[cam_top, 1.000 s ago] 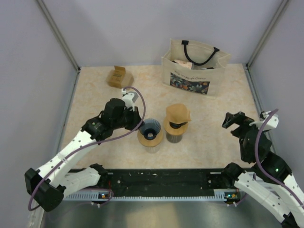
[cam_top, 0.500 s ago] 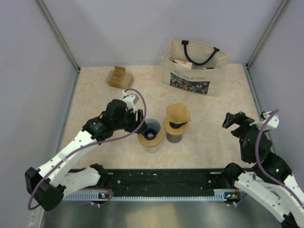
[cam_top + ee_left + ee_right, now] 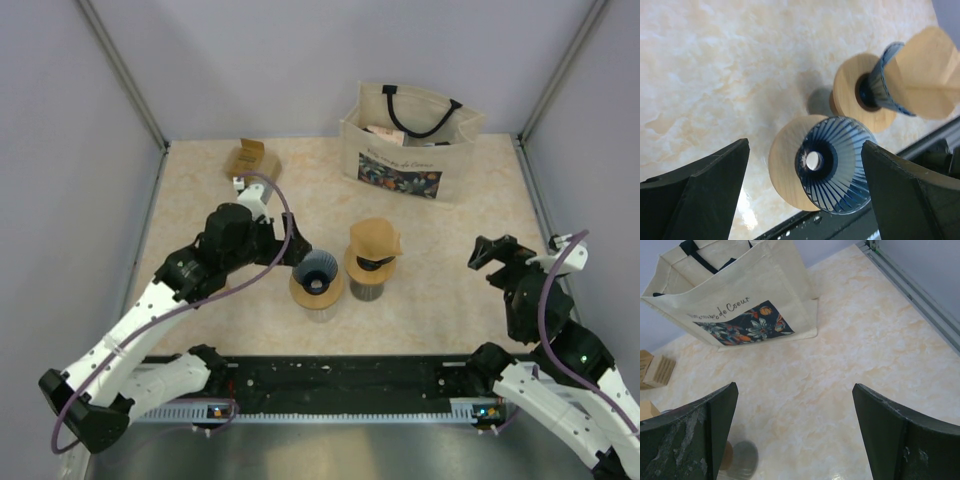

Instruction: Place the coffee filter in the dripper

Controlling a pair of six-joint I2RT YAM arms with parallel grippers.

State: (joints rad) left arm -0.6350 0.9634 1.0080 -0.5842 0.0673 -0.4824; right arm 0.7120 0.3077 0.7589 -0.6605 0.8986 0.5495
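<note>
1. Sitting point-down in the right-hand dripper (image 3: 368,272) at the centre of the top view, the coffee filter (image 3: 374,240) is a tan paper cone. Its wide mouth stands clear above that dripper's rim.
2. Filter paper is matte and shows one flat fold line along its side in the left wrist view. The dripper under it is blue and ribbed, on a round collar of pale wood.
3. The empty dripper (image 3: 318,272) stands just beside it, to the left. It is a translucent blue funnel with fine radial ribs and a round hole at the bottom, on the same kind of wooden collar.
4. The left claw (image 3: 293,250) is released, its dark fingers spread wide. It hovers at the left of the empty dripper, which the wrist view shows framed between the fingers and untouched.
5. The right claw (image 3: 489,250) is likewise released and grasps nothing. It sits at the right of the frame, well apart from both drippers.
6. The bench (image 3: 450,230) is smooth, beige and marbled, with a slight gloss.
7. A cream canvas tote bag (image 3: 405,140) with black handles and a floral panel stands upright at the upper middle. A small cardboard box (image 3: 250,160) lies at the upper left.
8. Pale lilac-grey walls (image 3: 250,60) close three sides, with metal rails at the joins.
</note>
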